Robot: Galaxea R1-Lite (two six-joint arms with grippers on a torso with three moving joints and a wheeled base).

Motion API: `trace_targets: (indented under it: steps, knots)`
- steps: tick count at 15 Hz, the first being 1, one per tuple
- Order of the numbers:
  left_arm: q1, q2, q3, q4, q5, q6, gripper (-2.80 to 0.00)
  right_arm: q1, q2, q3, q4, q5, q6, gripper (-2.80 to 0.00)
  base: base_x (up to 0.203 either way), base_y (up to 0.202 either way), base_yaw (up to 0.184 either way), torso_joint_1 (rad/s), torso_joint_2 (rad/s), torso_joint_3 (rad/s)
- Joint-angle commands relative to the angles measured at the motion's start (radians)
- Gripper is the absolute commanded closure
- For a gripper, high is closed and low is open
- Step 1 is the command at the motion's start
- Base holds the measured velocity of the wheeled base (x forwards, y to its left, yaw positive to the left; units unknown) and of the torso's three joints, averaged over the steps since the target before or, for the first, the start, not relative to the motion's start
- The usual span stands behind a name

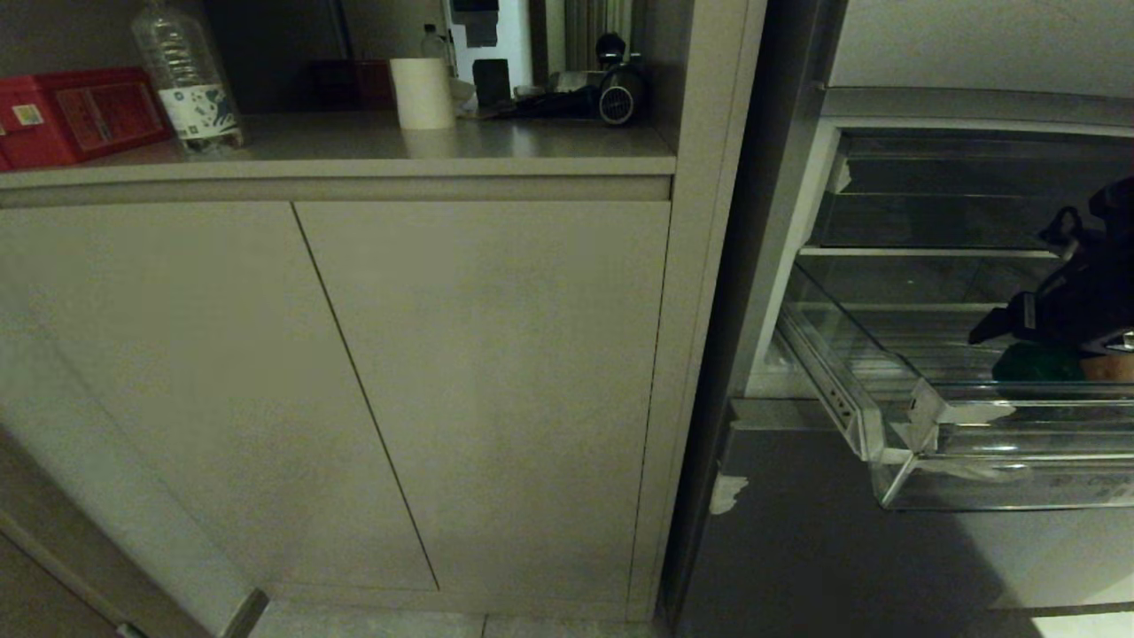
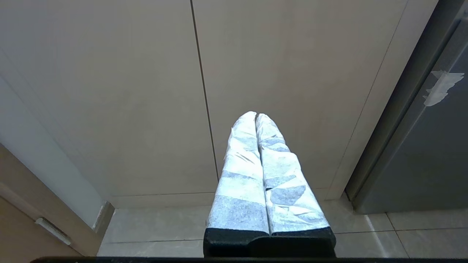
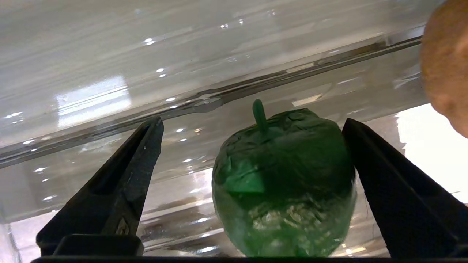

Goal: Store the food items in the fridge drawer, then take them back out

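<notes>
1. Fingers of our right gripper (image 3: 252, 182) are standing wide apart around a green pepper-like item (image 3: 285, 190) that is lying on the ribbed floor of the clear fridge drawer (image 1: 895, 478); one finger seems to be just beside its skin, the other is well apart, and nothing is clamped.
2. We are seeing the orange-brown ball (image 3: 446, 62) also inside the drawer, near the green item, outside the fingers.
3. We are keeping our left gripper (image 2: 257, 120) parked low before the cabinet door (image 1: 487, 381), its wrapped fingers pressed together and holding nothing.
4. We are judging that the green item is light and probably hollow, with wrinkled, slightly glossy skin, so it may dent or slip under a hard squeeze.
5. We are thinking the best hold is across its widest middle, below the small stem (image 3: 259, 115), with gentle closing.
6. We are expecting the ball to roll easily on the smooth plastic if the finger is nudging it.
</notes>
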Motion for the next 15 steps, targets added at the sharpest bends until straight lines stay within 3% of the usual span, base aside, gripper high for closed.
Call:
trace_targets:
  steps: [1,15]
  knots:
    - [0.0,0.0,0.0,0.0,0.0,0.0,0.0,0.0,0.007,0.007,0.005,0.001,0.0,-2.8,0.0,0.0,0.0,0.0,0.0,0.0]
    - [0.0,0.0,0.0,0.001,0.0,0.0,0.0,0.001,0.004,0.038,0.013,-0.028,-0.001,-2.8,0.0,0.0,0.0,0.0,0.0,0.0]
